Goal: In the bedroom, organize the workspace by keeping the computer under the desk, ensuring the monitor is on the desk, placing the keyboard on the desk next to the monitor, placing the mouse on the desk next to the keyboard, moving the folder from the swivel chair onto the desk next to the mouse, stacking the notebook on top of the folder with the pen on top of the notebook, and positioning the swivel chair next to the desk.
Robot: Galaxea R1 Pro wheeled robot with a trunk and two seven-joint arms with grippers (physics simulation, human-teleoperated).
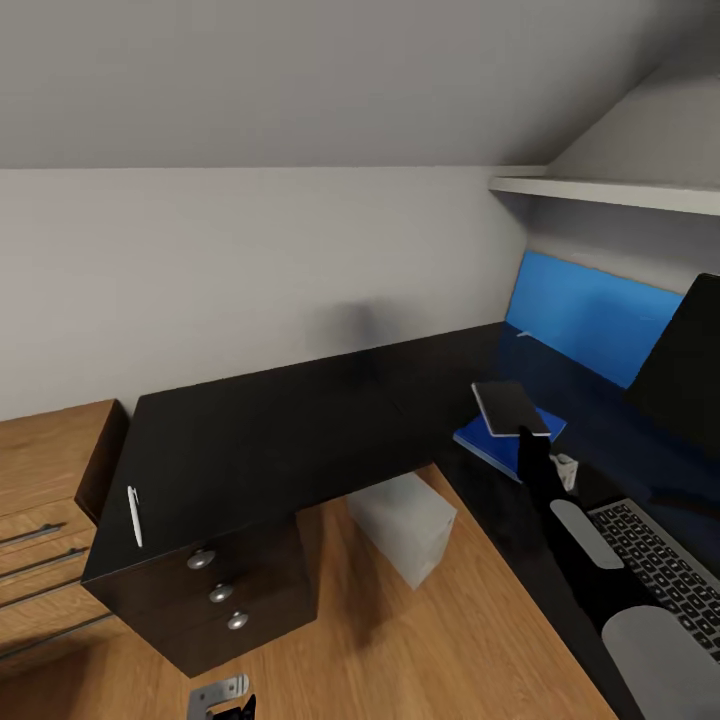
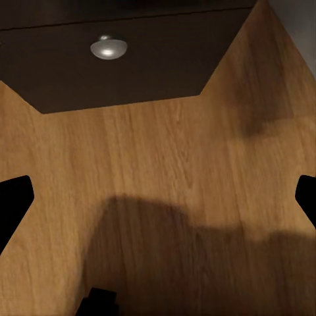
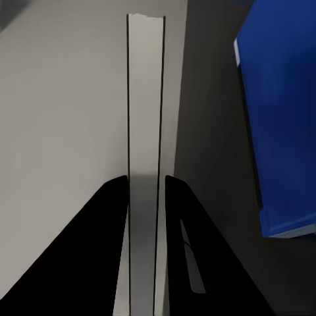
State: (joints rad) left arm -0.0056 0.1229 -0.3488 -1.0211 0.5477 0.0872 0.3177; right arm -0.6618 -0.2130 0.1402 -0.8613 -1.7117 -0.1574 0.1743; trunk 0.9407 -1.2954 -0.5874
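1. The notebook (image 1: 511,408) is clamped edge-on between the right gripper's (image 3: 145,187) fingers, held just above the desk (image 1: 260,430); the right wrist view shows its thin pale edge (image 3: 145,131) running out from between them.
2. The blue folder (image 1: 478,438) lies flat on the desk directly under the held notebook.
3. The keyboard (image 1: 665,570) lies on the desk behind that gripper, beside the arm.
4. The pen (image 1: 133,515) lies well away, at the desk's far end over the drawer unit (image 1: 215,600).
5. The computer (image 1: 405,525) stands on the floor under the desk.
6. The left gripper (image 2: 158,201) has its jaws apart above the wood floor (image 2: 158,164), near a drawer knob (image 2: 108,47).
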